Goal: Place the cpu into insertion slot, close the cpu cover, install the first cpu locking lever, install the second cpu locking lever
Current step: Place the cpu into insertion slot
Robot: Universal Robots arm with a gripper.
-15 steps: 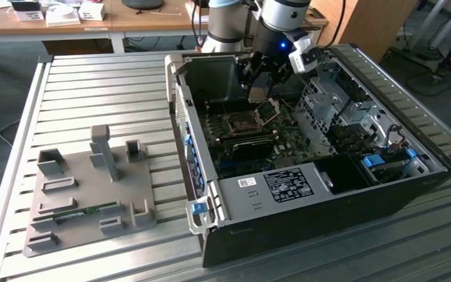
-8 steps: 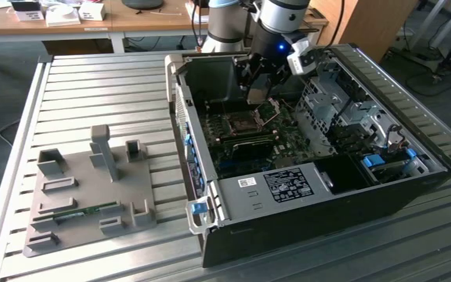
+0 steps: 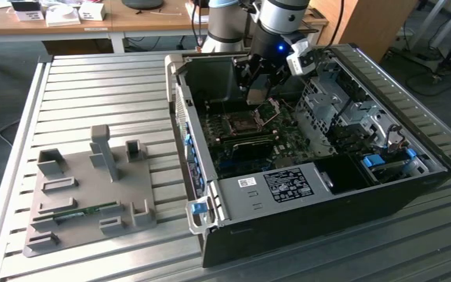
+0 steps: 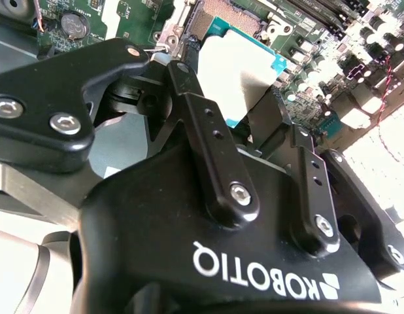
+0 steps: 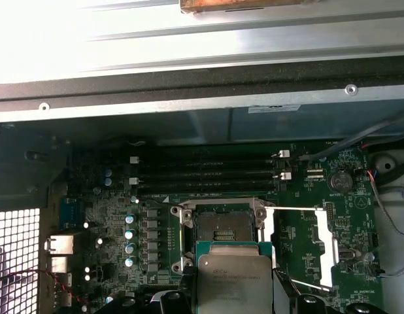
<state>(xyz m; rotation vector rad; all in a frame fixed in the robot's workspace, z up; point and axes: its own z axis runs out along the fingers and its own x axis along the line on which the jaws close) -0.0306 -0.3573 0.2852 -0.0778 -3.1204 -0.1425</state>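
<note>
In both wrist views my gripper (image 4: 225,82) (image 5: 235,296) is shut on the cpu (image 4: 238,72) (image 5: 235,281), a flat square chip with a grey lid and a teal edge. The chip hangs just above the motherboard, close beside the open insertion slot (image 5: 220,226) (image 4: 228,16) and not in it. The cpu cover (image 5: 325,252) lies swung open beside the socket. A thin locking lever (image 5: 293,209) sticks out along the board. In the exterior view the gripper (image 3: 258,94) reaches into the black computer case (image 3: 312,229), just behind the socket (image 3: 241,124).
Long memory slots (image 5: 208,173) run beyond the socket. The case's side wall (image 3: 182,117) and drive cage (image 3: 351,106) hem in the board. On the exterior view's left, a grey fixture plate (image 3: 92,194) holds a green memory stick (image 3: 77,214) on the slatted table.
</note>
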